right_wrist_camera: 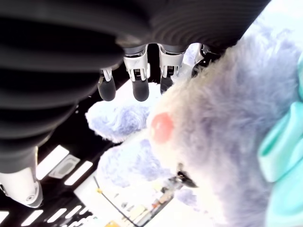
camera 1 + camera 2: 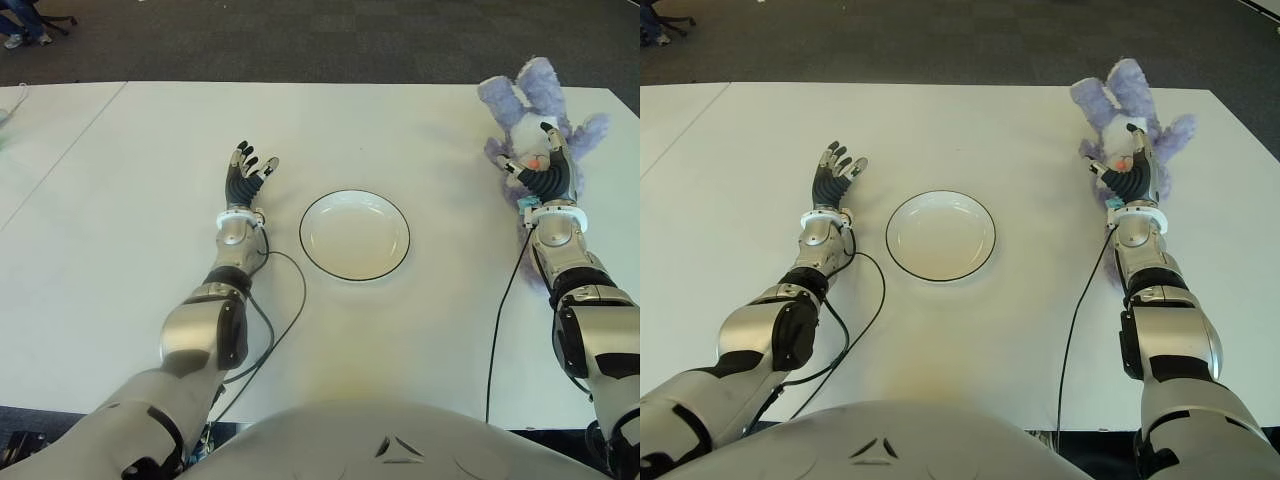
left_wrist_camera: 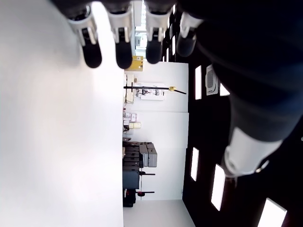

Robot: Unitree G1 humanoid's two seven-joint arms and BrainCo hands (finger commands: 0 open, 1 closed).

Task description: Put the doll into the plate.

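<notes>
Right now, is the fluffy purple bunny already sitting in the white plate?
No: the plate holds nothing, and the bunny lies far off at the table's right side, under the right hand.

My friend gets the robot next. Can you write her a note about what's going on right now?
Left robot hand: open, holds nothing, left of the plate.
Right robot hand: over the doll at the table's far right; fingers open around it, no grip yet.
Done: reached the doll.
Left: grasp it, carry it left, put it in the plate, which has nothing in it.
</notes>
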